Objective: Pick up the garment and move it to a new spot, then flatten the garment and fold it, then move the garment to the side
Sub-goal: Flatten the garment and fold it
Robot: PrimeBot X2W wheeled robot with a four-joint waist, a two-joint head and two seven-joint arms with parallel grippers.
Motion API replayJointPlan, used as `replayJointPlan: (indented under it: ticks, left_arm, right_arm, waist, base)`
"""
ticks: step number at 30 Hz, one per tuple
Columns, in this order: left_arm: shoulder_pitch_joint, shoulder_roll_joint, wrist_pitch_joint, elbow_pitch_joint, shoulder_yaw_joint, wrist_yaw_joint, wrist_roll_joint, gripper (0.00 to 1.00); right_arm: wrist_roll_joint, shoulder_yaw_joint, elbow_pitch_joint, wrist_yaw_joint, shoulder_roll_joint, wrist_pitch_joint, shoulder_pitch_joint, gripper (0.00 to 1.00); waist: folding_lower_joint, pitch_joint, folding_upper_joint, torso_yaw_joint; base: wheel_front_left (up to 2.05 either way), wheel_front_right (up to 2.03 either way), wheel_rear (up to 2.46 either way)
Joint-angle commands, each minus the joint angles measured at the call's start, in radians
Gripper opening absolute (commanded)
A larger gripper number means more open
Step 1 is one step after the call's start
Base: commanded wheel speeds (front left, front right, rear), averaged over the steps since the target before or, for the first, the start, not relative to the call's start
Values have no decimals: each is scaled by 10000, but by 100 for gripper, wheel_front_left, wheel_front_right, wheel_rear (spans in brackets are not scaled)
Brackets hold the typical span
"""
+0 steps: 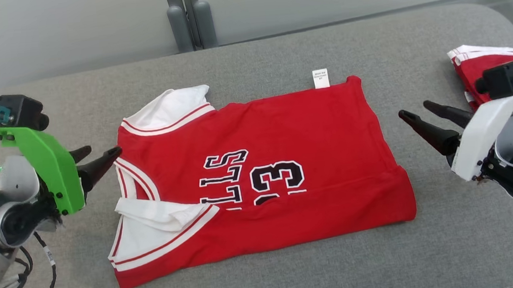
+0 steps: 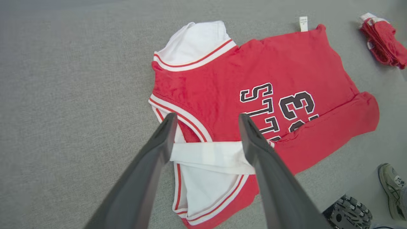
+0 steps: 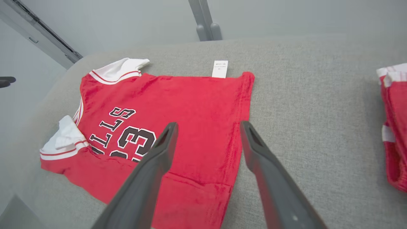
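A red basketball jersey [image 1: 283, 127] lies spread on the grey fabric-covered worktop [image 1: 249, 56] between the robot's two arms. Its long axis runs straight from one pair of fingers to the other, with the white-trimmed neck and armholes toward the left fingers [image 1: 100, 164] and the hem toward the right fingers [image 1: 425, 131]. Both pairs stand spread apart and empty, grasping nothing. The left fingers are the nearer, their tips just beside the neckline trim; in the left wrist view they frame a loose white shoulder strap [image 2: 210, 154] that lies doubled across the armhole. The right fingers hang apart from the hem, with a strip of bare grey cloth between them and the red edge. The long edge nearest the robot appears turned over onto the printed number, which suggests flattening is done and folding begun. The far long edge, where a white care label [image 1: 320, 78] pokes out, lies unfolded. Any lengthwise fold would likely need both arms, one at each short end, with the right having farther to reach. On the outer side of the right fingers sits a second red garment [image 1: 486, 59], already folded. A person's shoe [image 2: 389, 181] shows past the worktop's edge in the left wrist view.
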Motion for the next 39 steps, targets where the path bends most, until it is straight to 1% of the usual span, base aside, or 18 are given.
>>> replayJointPlan:
  ticks: [1, 4, 5, 7, 9, 12, 14, 16, 18, 20, 22, 23, 24, 27, 30, 33, 38, 39]
  left_arm:
    - [334, 38, -607, -138, 115, 110, 220, 100]
    - [930, 202, -2244, -624, 297, 559, 865, 100]
    - [1110, 255, -2722, -766, 320, 770, 1143, 100]
    - [1517, 409, -3832, -1116, 297, 1363, 1874, 100]
    - [2033, 416, -4910, -1452, 428, 2007, 2280, 100]
    - [2737, 599, -6374, -1954, 550, 3036, 2982, 100]
    - [3266, 522, -6942, -2271, 754, 3557, 3121, 100]
    - [3947, 441, -7189, -2549, 1152, 4074, 3317, 100]
    - [4563, 290, -7255, -2710, 1511, 4392, 3458, 100]
    - [5351, 50, -7259, -2917, 2024, 4624, 3760, 100]
    - [6086, -205, -7255, -2984, 2397, 4715, 4129, 100]
    - [6412, -368, -7256, -2978, 2480, 4690, 4185, 100]
    - [6663, -575, -7259, -2981, 2670, 4610, 4285, 100]
    - [7207, -885, -7261, -2585, 2663, 4387, 4287, 100]
    - [7378, -1068, -7162, -1981, 2552, 4038, 4033, 100]
    - [7242, -1231, -6750, -1419, 2419, 3661, 3731, 100]
    - [6807, -1478, -5675, -631, 1994, 2912, 3389, 100]
    - [6713, -1505, -5524, -535, 1937, 2837, 3375, 100]
  right_arm:
    - [-300, -128, -25, -2, -44, -634, 299, 100]
    - [-939, -596, 109, -4, 65, -2271, 832, 100]
    - [-1156, -813, 178, -2, 106, -2558, 963, 100]
    - [-1519, -1481, 251, 1, 365, -2829, 1379, 100]
    - [-2155, -2663, 231, -4, 653, -2891, 1873, 100]
    - [-3481, -4642, -90, -2, 1422, -2870, 3236, 100]
    - [-4298, -5586, -332, -2, 1915, -2873, 4135, 100]
    - [-4922, -6405, -573, -2, 2474, -2875, 5024, 100]
    - [-5338, -6793, -670, -2, 2798, -2876, 5666, 100]
    - [-5725, -6854, -605, -1, 3067, -2877, 6286, 100]
    - [-5721, -6832, -515, 1, 3305, -2757, 6521, 100]
    - [-5840, -6776, -427, -1, 3283, -2666, 6580, 100]
    - [-5832, -6729, -286, -4, 3342, -2506, 6624, 100]
    - [-5701, -6368, 65, -2, 3492, -1878, 6496, 100]
    - [-5526, -6245, 566, -2, 3617, -1422, 6165, 100]
    - [-5391, -6129, 1004, -1, 3815, -1113, 5901, 100]
    - [-5097, -5954, 1581, -2, 4005, -799, 5447, 100]
    - [-5119, -5899, 1670, -2, 4010, -728, 5387, 100]
  waist:
    - [0, -553, 0, 105]
    - [0, -816, 0, 161]
    - [0, -875, 0, 171]
    - [0, -991, 0, 155]
    - [0, -1076, 0, 148]
    - [0, -1118, 0, 156]
    - [0, -1139, 0, 181]
    - [0, -1149, 0, 177]
    - [0, -1124, 0, 174]
    - [0, -1076, 0, 174]
    - [0, -975, 0, 137]
    - [0, -909, 0, 129]
    - [0, -850, 0, 136]
    - [0, -708, 0, 131]
    - [0, -604, 0, 128]
    - [0, -535, 0, 170]
    - [0, -443, 0, 220]
    - [0, -426, 0, 223]
  base:
    - [0, 0, 0]
    - [0, 0, 0]
    - [0, 0, 0]
    - [0, 0, 0]
    - [0, 0, 0]
    - [0, 0, 0]
    - [0, 0, 0]
    - [0, 0, 0]
    - [0, 0, 0]
    - [0, 0, 0]
    - [0, 0, 0]
    - [0, 0, 0]
    - [0, 0, 0]
    - [0, 0, 0]
    - [0, 0, 0]
    - [0, 0, 0]
    - [0, 0, 0]
    - [0, 0, 0]
